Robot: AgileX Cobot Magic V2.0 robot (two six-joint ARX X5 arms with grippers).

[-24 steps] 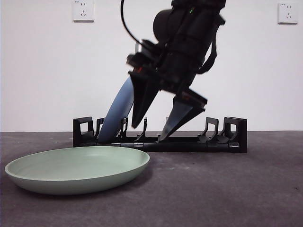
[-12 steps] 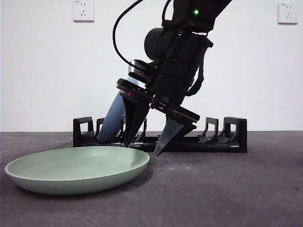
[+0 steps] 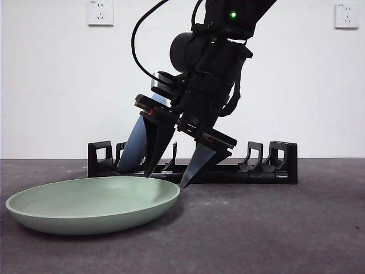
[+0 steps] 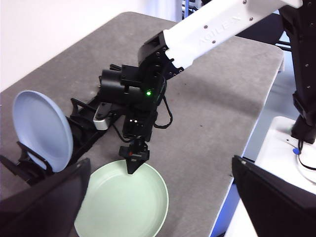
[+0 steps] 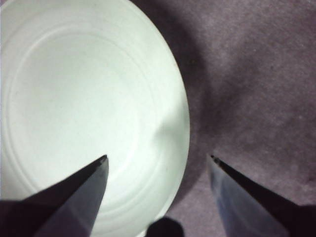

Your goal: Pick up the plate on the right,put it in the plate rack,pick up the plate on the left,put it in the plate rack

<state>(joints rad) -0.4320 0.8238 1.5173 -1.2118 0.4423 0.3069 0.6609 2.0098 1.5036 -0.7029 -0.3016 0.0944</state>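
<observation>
- Grey felt-like table (image 3: 285, 228) carries everything I see; two white wall sockets (image 3: 100, 12) sit on the white wall behind it.
- On my left wrist feed the white arm (image 4: 217, 27) reads "AGILEX", I think, though the letters are small.
- Pale green plate (image 3: 91, 204) lies flat on the table in front of the plate rack, nothing in it.
- The right gripper (image 3: 165, 176) hangs over that plate's rim, jaws spread wide, one tip over the dish and the other outside the rim, not touching from what I see.
- The plate rack (image 3: 268, 165) is black; a blue plate (image 3: 137, 140) stands tilted in its prongs near one end.
- The left gripper (image 4: 158, 197) waits high above the table's edge, jaws apart, empty.
</observation>
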